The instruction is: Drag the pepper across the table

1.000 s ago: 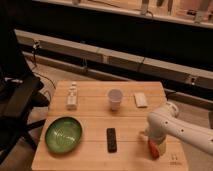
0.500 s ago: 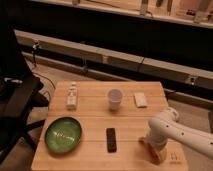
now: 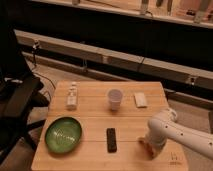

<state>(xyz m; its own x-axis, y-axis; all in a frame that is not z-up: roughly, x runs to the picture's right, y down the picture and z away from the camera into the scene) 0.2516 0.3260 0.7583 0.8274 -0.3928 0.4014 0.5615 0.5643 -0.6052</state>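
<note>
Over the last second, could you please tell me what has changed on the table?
The gripper came down onto the pepper near the logo-marked corner of the table; whether it took hold cannot be seen. The green bowl, remote and cup stayed put.

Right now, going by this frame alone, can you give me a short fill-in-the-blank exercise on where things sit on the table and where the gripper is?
1. The gripper is low over the table, at the pepper, near the front corner on the camera's ___ side.
2. The green bowl lies to the camera's ___ of the black remote.
3. The white cup, farther back than the black remote, stands ___.

Missing words: right; left; upright.
</note>
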